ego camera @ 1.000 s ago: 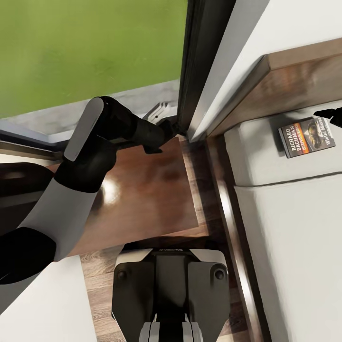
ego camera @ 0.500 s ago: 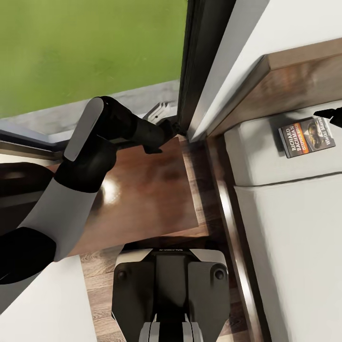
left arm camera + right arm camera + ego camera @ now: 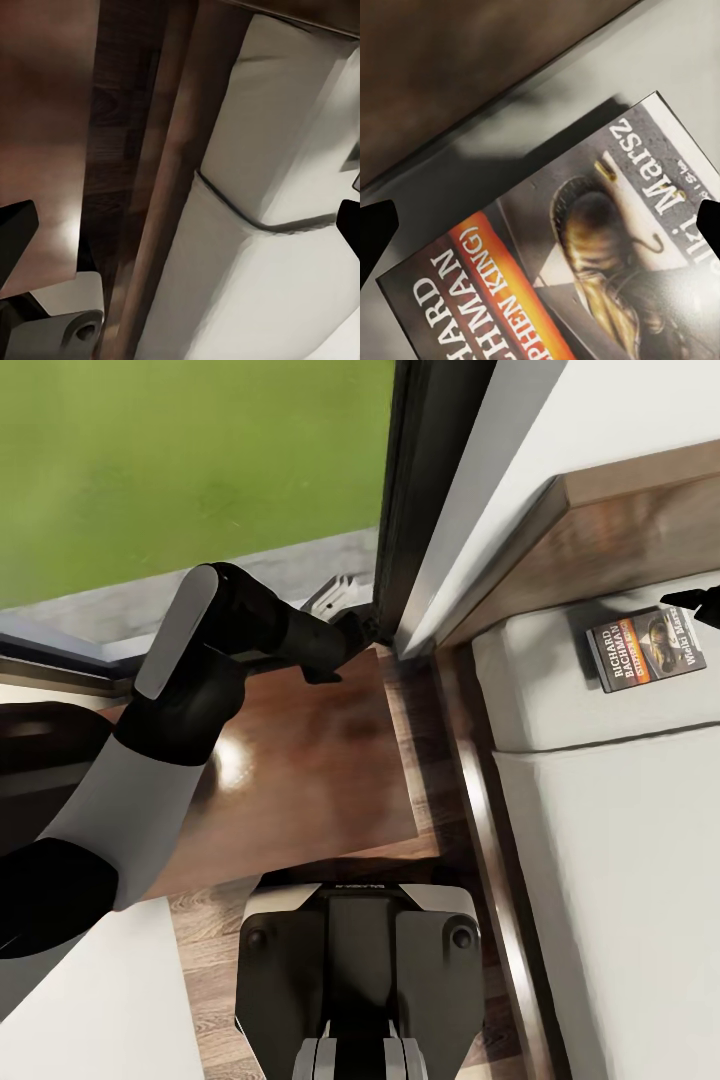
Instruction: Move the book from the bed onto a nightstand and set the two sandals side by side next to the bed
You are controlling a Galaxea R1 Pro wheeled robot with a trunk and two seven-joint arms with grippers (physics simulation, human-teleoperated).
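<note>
Lying flat on bed [image 3: 600, 840]: book [image 3: 645, 648], dark cover, orange band | right fingers [image 3: 376, 225] spread | left fingers [image 3: 15, 229] spread

White wall [image 3: 600, 420], wood-plank floor [image 3: 215, 940], perhaps lawn [image 3: 180, 460] outside

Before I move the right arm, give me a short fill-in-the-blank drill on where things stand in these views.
1. The small dark paperback book with white lettering lies flat on the pale grey-white ____.
2. The left claw hangs over the glossy dark brown wooden ____.
3. In the right wrist view the two black fingertips of the right claw stand wide apart above the ____.
4. Behind the dark window frame the ground outside is ____.

Missing words: mattress; nightstand; book; green
</note>
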